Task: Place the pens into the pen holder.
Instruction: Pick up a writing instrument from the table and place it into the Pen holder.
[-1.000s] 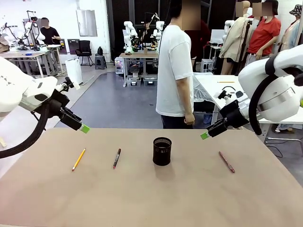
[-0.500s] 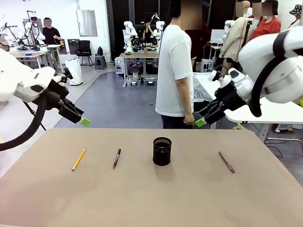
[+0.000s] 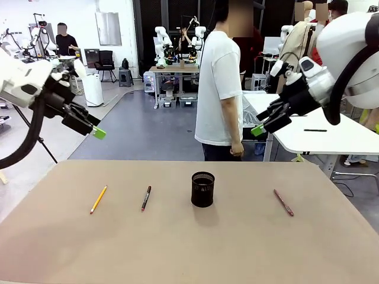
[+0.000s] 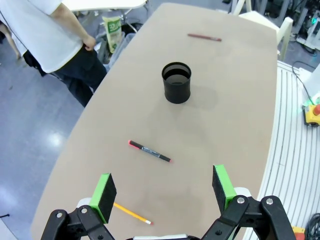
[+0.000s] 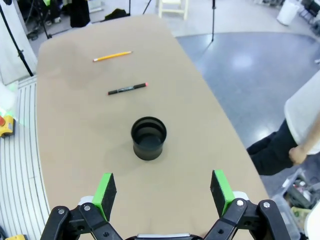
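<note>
Front view | pen holder (image 3: 202, 189) upright; pens (image 3: 146, 198) lie outside on table (image 3: 237, 248) | left gripper (image 4: 162, 187), right gripper (image 5: 163, 190) spread

Bright, even indoor light from overhead; shadows all soft.

Front view: sharp across the tabletop (image 3: 237, 248). The pen holder (image 3: 202, 189) throws one faint, diffuse shadow toward the camera. The far room is slightly softer, and the arm outlines are clean.

Left wrist view: green pads (image 4: 104, 192) of the left hand (image 4: 164, 189) are crisp. The holder ahead of the hand casts a pale shadow to picture-right. There is a white glare patch on the grey floor (image 4: 55, 142), off the hand's left pad. Wide-angle bend: the tabletop edges curve.

Right wrist view: same flat light. Floor glare sits far ahead and right of the right hand (image 5: 163, 190). The holder's shadow falls back toward the hand's left pad, and its wall reads as plain black, texture unresolved.
</note>
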`<state>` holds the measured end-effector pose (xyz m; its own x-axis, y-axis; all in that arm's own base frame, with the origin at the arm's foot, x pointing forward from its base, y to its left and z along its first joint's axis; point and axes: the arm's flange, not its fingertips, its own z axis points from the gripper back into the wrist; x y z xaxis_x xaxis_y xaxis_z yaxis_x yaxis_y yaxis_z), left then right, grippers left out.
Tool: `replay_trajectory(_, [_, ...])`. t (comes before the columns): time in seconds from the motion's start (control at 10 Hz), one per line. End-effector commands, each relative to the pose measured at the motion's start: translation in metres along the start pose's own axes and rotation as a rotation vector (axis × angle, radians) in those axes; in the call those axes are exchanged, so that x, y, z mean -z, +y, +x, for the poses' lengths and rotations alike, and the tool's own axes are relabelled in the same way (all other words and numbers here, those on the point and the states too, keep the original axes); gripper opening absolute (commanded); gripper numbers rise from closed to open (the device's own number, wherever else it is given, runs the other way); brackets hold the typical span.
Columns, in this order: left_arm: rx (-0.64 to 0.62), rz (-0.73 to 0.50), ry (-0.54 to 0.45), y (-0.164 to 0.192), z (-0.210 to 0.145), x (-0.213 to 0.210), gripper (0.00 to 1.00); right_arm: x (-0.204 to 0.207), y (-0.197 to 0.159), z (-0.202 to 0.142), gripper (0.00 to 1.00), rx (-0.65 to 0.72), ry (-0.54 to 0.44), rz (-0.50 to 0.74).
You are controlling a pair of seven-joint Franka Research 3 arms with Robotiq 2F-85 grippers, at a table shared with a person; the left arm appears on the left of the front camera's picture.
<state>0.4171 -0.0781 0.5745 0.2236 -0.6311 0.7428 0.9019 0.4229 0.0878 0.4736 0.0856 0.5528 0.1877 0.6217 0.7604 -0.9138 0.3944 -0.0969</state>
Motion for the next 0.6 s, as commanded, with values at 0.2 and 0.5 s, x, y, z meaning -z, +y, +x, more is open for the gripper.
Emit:
replay_trajectory(0.2, [0.014,-0.010,-0.023,0.024,-0.002,-0.024,1.00,-0.038,-0.013,-0.005,1.00,0.026,-0.016,-0.012])
replay_trajectory(0.5, [0.000,0.003,-0.028,0.028,-0.006,-0.027,1.00,-0.040,-0.021,-0.009,1.00,0.045,-0.009,-0.010])
